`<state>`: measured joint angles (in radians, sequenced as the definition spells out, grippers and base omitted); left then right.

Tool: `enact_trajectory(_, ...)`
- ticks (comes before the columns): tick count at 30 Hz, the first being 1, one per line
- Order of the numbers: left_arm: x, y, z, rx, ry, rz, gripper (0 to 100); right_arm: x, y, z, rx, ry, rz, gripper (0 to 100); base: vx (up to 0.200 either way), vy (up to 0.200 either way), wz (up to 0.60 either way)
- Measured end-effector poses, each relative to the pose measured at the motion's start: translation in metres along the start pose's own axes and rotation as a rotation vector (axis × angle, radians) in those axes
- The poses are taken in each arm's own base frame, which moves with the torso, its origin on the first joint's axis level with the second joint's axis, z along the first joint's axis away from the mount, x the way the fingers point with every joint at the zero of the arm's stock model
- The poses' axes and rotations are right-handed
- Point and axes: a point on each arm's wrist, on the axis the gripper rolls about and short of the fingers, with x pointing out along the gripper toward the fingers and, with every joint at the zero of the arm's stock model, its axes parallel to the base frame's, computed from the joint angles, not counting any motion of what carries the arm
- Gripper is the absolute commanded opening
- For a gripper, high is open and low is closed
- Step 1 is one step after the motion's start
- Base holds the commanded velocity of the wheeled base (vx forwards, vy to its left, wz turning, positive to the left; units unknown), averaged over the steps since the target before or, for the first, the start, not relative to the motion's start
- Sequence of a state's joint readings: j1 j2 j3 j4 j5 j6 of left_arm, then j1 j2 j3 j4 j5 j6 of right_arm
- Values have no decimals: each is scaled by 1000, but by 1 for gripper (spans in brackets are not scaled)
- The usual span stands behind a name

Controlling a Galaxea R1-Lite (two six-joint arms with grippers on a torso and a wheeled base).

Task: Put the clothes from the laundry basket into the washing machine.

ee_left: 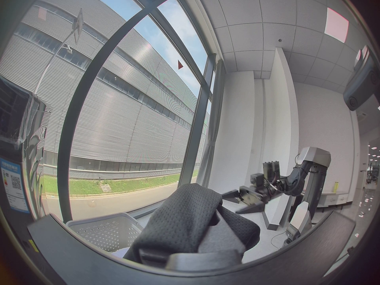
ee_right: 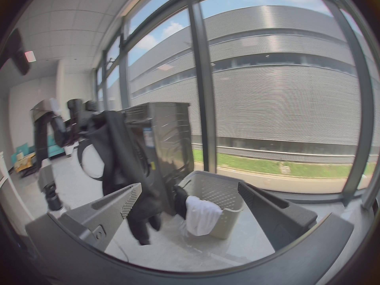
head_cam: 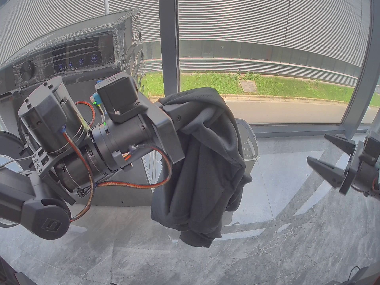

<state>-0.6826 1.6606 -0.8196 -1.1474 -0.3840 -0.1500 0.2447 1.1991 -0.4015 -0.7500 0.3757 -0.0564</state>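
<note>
Beside the washer point(head_cam: 79, 60) and near the basket point(head_cam: 248, 141), the left gripper point(head_cam: 186, 109) is clamped on a dark garment point(head_cam: 206, 167), which hangs limp, probably soft and light, best held by a bunched fold.

I can read no word or number for certain in any view. On the washing machine point(head_cam: 79, 28), far left, the dark control panel point(head_cam: 75, 58) shows a row of small lit blue icons point(head_cam: 81, 61). The one at the right end is ring-shaped, and all are too small for me to tell what they stand for. Through the left wrist camera I see a blue-and-white label point(ee_left: 11, 185) stuck on the machine's side wall. It carries a QR code point(ee_left: 16, 182) and lines of print too fine to read. A small yellow sticker point(ee_left: 33, 245) sits below it on the same wall. A little red triangle mark point(ee_left: 180, 65) sits high on the window glass point(ee_left: 118, 99).
</note>
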Motion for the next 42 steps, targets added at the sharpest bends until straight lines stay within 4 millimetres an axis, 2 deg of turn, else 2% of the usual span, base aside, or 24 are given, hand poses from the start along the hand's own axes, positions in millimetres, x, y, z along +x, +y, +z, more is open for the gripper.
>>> enact_trajectory(3,2,1,-1,-21,-2,3,0,-3,11,-7,-18,15,83,100,0,0,0)
enact_trajectory(10,5,1,-2,-32,-4,4,0,0,29,-10,-22,24,204,100,0,0,0)
enact_trajectory(19,5,1,-3,-34,-2,1,0,41,40,-6,-14,62,305,100,0,0,0)
enact_trajectory(25,6,2,-4,-34,-3,0,0,67,57,-6,-14,86,398,100,0,0,0)
enact_trajectory(31,10,3,-2,-31,-12,-1,0,76,73,-10,-10,108,465,100,0,0,0)
enact_trajectory(41,16,0,2,-27,-30,-19,0,85,75,-13,-1,125,474,100,0,0,0)
enact_trajectory(42,17,-1,2,-29,-30,-23,0,86,75,-12,1,121,471,0,0,0,0)
